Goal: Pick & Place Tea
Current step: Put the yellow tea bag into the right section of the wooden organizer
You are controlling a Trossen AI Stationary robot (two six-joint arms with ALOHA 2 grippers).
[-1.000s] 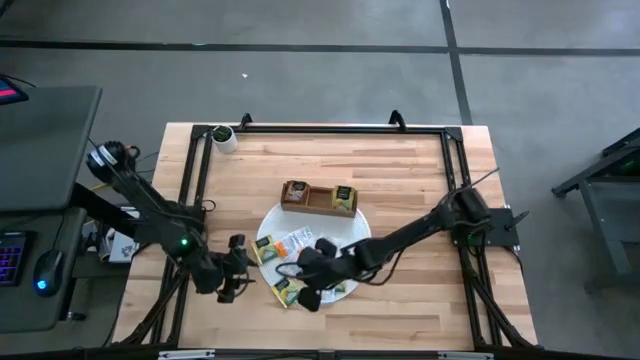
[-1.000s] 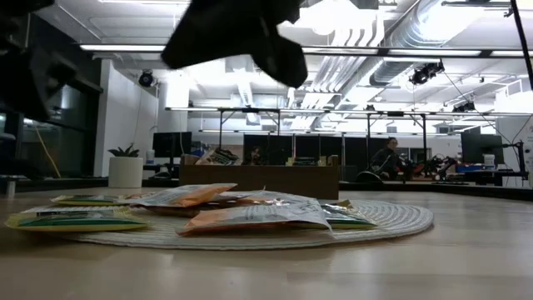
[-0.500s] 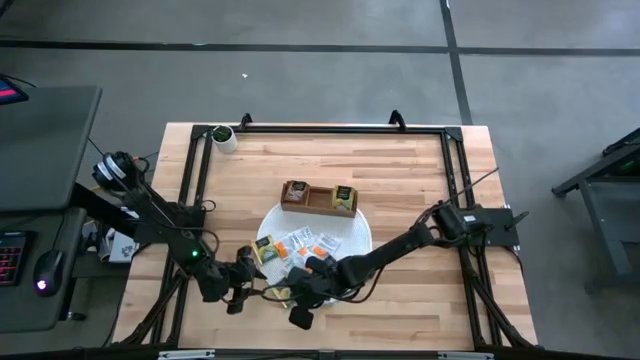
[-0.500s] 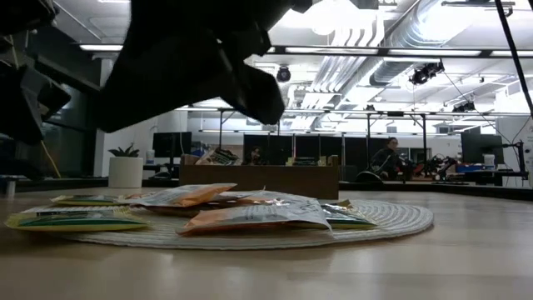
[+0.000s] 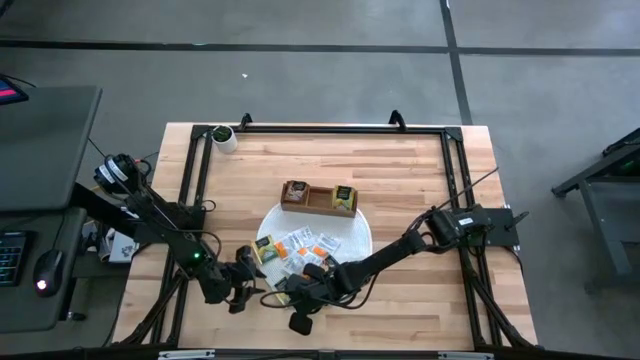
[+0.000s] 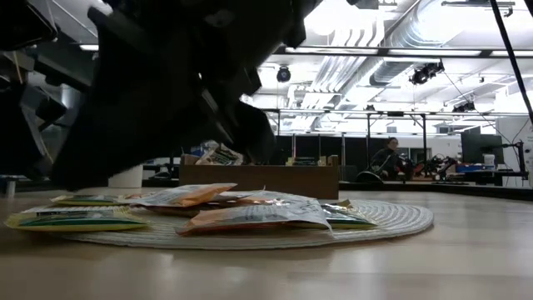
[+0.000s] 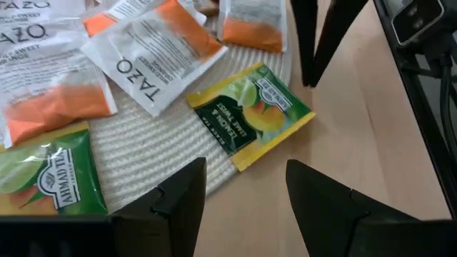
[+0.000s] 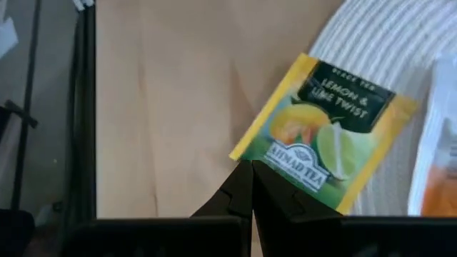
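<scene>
Several tea packets lie on the round white woven mat [image 5: 358, 232]. A green-and-yellow lemon packet [image 7: 251, 116] rests half on the mat's near-left rim and half on the table. My left gripper [image 7: 246, 200] hovers open just short of it, at the mat's near-left side. My right gripper [image 8: 248, 171] is shut, and its tips stand at one edge of the same lemon packet [image 8: 325, 128]. White-and-orange packets [image 7: 153, 53] and a green one [image 7: 46, 178] lie flat farther in on the mat. My right gripper comes slanting down from the table's right side, and its shut fingertips [image 8: 243, 178] stand at the lemon packet's edge [image 8: 246, 153]. Whether they touch it, I cannot tell. The packet lies flat on the mat rim and table.
The brown wooden tray [image 5: 320, 197] stands on the mat's far rim, with packets in its end compartments. A small white cup [image 5: 224, 138] sits at the far left corner. A black frame [image 5: 195, 180] runs along the table's sides.
My right gripper has sunk and gone from above the mat toward the table's near edge, down to the lemon packet, staying shut. My left gripper has come down a little toward the mat's near-left rim and rolled slightly, staying open. The packets have not moved.
</scene>
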